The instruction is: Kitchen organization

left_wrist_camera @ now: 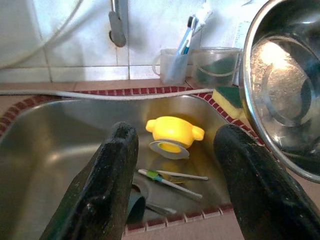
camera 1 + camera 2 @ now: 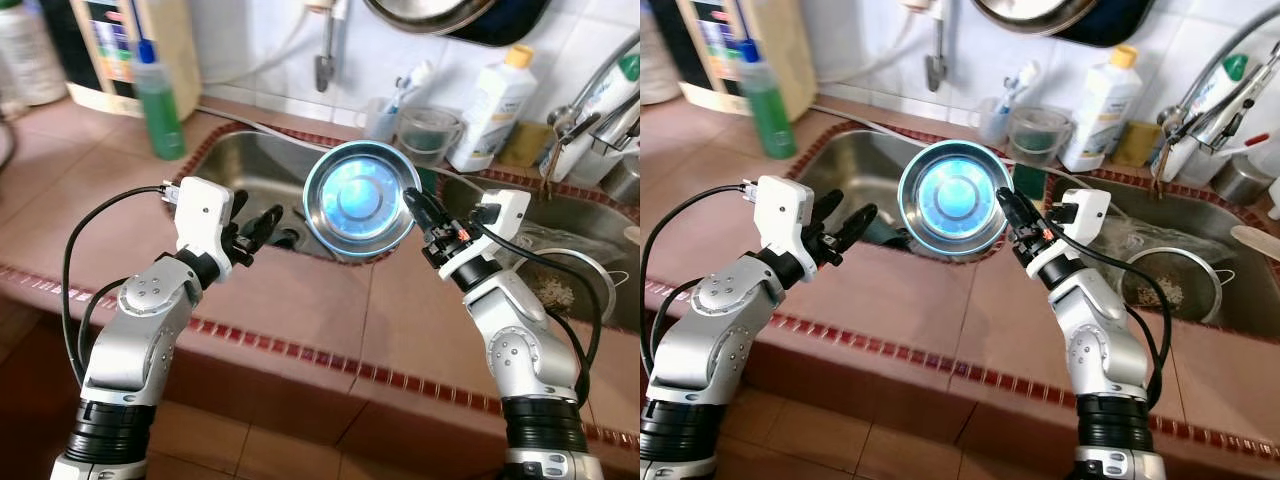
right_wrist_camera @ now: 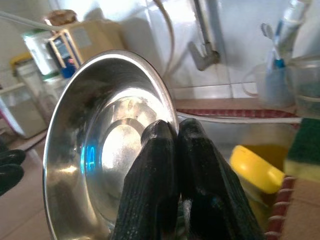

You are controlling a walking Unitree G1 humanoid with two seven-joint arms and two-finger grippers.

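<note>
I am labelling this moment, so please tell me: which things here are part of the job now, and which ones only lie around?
In the job:
- steel bowl, pinched at its rim by the right gripper
- left gripper, open, beside the bowl
- left sink

Lying about:
- green bottle
- white bottle
- yellow lid in the sink
- sponge
- strainer

Bright, even light across the bench [image 2: 300, 300], sharp in both head views with bending at the edges. Blue-white glare blooms inside the steel bowl [image 2: 360, 200]. In the right wrist view the near fingers [image 3: 160, 185] go soft.
</note>
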